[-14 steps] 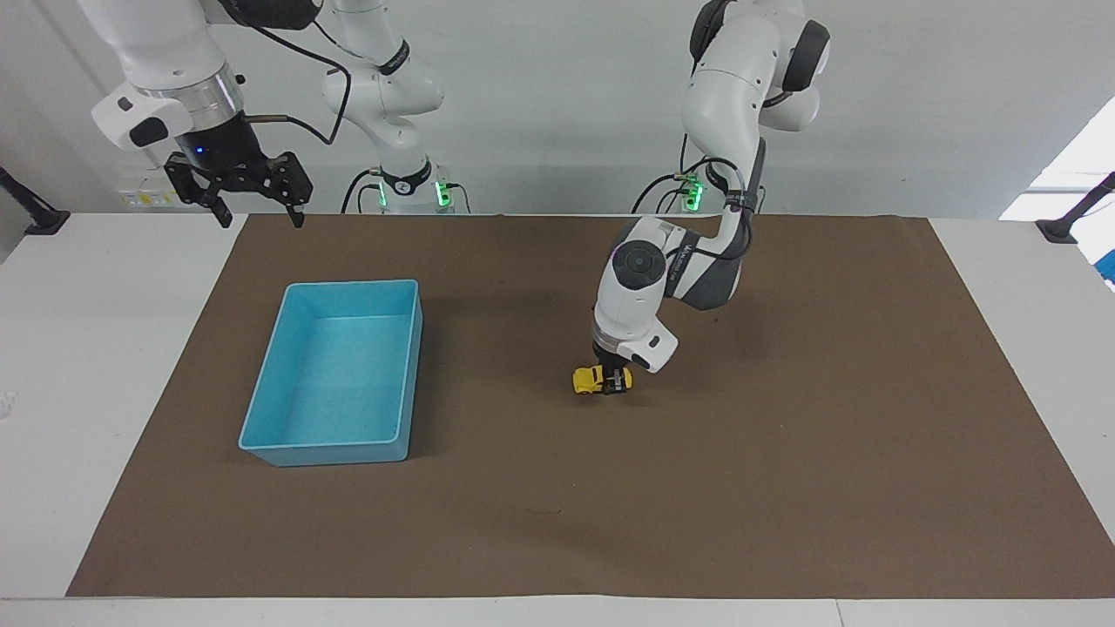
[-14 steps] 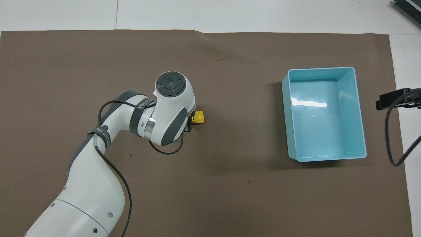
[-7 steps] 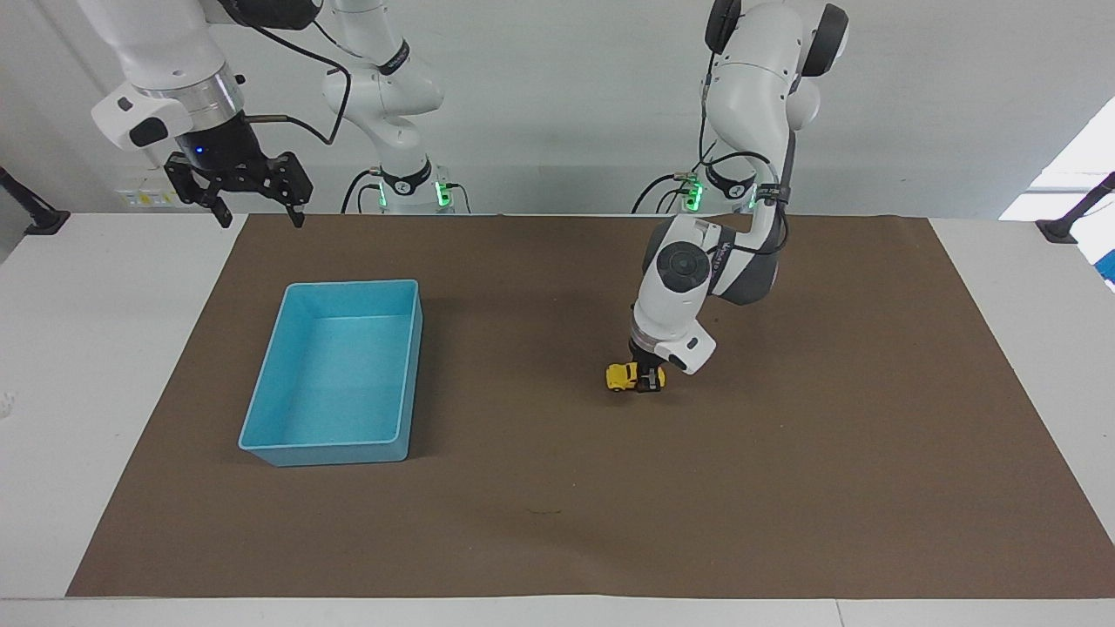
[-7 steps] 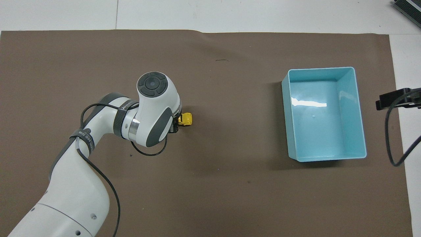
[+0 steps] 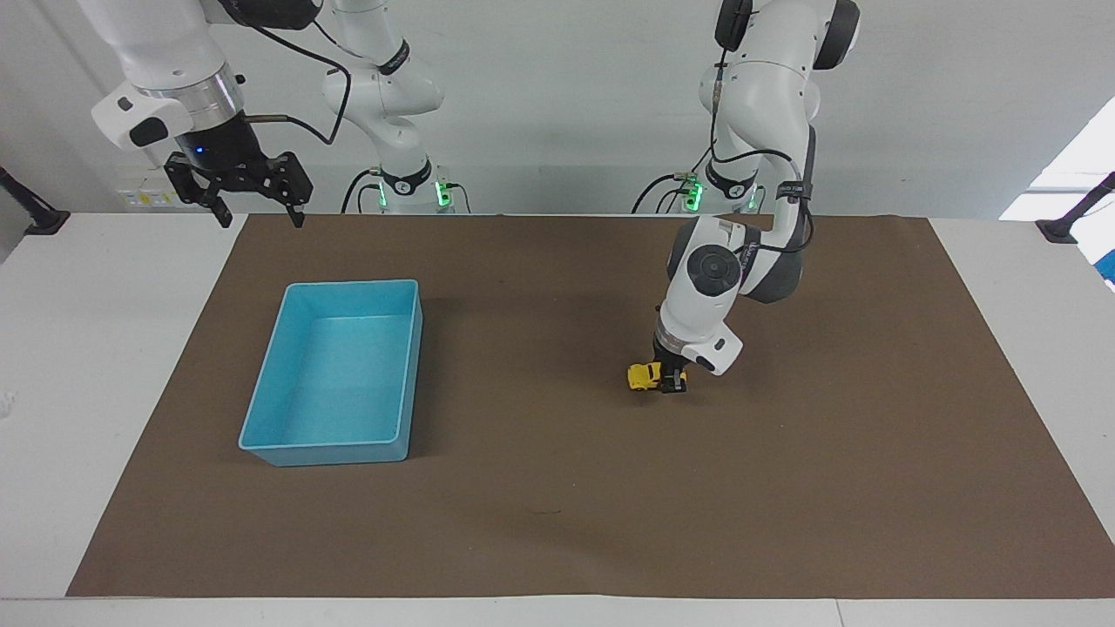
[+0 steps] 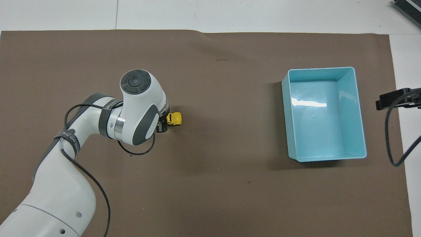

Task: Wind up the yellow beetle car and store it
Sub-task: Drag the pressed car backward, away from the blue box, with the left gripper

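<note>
The yellow beetle car (image 5: 644, 376) (image 6: 174, 118) rests on the brown mat about mid-table, toward the left arm's end. My left gripper (image 5: 669, 380) (image 6: 163, 124) reaches down from above and is shut on the car's rear, its wrist hiding part of the car in the overhead view. The blue tray (image 5: 335, 373) (image 6: 325, 113) stands with nothing in it toward the right arm's end. My right gripper (image 5: 253, 205) hangs open in the air over the table's edge by its base and waits; only part of it (image 6: 396, 99) shows at the overhead view's edge.
A brown mat (image 5: 557, 488) covers most of the white table (image 5: 87, 348). Black clamp posts (image 5: 1067, 222) stand at both table ends, close to the robots.
My left gripper has dragged the car along the mat toward the left arm's end, away from the tray. The right arm has not moved.
</note>
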`<state>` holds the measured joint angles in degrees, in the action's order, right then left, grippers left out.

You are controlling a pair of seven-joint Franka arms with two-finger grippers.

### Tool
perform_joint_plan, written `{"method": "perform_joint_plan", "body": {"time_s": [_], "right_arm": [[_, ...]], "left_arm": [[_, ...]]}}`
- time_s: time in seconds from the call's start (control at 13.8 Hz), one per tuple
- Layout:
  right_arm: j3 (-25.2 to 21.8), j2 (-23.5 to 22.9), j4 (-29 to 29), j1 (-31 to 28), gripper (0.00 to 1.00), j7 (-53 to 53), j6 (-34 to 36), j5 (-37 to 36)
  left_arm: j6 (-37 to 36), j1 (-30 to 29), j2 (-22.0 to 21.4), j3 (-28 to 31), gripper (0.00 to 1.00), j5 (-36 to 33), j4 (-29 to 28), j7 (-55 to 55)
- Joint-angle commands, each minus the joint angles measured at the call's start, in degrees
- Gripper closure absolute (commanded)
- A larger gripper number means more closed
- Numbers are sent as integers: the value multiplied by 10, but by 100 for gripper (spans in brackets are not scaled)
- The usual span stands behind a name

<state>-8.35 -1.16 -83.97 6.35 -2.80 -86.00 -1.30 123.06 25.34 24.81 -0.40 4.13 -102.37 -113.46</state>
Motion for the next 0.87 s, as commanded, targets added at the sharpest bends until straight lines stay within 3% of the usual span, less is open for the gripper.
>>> {"method": "perform_joint_plan", "body": {"time_s": [0.0, 0.29, 0.36, 0.44, 0.8], "right_arm": [[1, 13, -16, -6, 0, -12, -8, 2], [2, 13, -16, -6, 0, -12, -8, 2], [2, 13, -16, -6, 0, -12, -8, 2], [2, 13, -16, -6, 0, -12, -9, 2], [2, 13, -16, -6, 0, -12, -8, 2]], "left_arm": [[10, -20, 7, 3, 71, -3, -30, 17], [9, -34, 6, 2, 66, -3, -31, 36], [8, -35, 2, 2, 54, -3, -31, 39], [6, -39, -3, 2, 1, -3, -31, 52], [-68, -40, -62, 0, 0, -3, -23, 66]]}}
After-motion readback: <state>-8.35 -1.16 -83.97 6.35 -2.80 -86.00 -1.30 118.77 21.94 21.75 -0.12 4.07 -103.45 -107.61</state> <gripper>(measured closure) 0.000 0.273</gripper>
